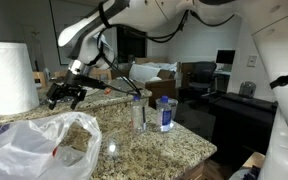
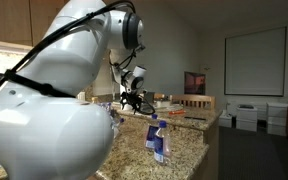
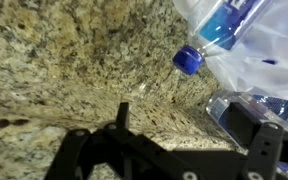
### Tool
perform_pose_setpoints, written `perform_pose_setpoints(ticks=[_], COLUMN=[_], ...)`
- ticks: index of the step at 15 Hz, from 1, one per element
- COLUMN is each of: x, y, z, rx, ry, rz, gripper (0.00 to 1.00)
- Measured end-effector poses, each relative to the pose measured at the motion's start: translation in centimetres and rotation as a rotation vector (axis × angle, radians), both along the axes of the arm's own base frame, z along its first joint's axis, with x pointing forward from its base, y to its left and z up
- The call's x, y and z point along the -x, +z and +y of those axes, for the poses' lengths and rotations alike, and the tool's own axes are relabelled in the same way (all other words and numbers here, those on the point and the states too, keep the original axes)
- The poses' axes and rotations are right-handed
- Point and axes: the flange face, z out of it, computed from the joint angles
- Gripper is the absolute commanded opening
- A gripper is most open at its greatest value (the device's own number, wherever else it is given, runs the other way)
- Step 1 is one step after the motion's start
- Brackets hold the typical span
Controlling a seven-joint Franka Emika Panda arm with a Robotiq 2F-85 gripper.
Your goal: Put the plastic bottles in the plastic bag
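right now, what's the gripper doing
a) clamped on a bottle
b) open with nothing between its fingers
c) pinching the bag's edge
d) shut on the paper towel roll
b: in the wrist view the gripper has its fingers spread wide over bare counter, and the blue-capped bottle lies ahead of them at the plastic bag, untouched.

Office kitchenette: granite counter [image 1: 169,148], paper towel roll [image 1: 9,78], monitor [image 1: 225,58] behind.

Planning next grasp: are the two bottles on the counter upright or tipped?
Upright: both plastic bottles stand caps up, side by side on the granite counter.
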Motion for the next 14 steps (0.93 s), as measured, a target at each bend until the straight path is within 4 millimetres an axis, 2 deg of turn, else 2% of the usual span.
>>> perform_pose_setpoints(ticks=[4,7,9,12,14], x=[1.4,1.8,1.3,-0.3,-0.8], y=[0.7,2.2,3.5,5.5,7.0], z=[3.6,4.1,2.8,-0.8,-2.6], rx=[0.080,0.188,0.246,0.321,0.369], ry=[-0.007,-0.103,-0.193,-0.337,-0.401], rz=[-0.035,-0.090,-0.121,-0.136,-0.142], gripper=[1.00,1.00,1.00,1.00,1.00])
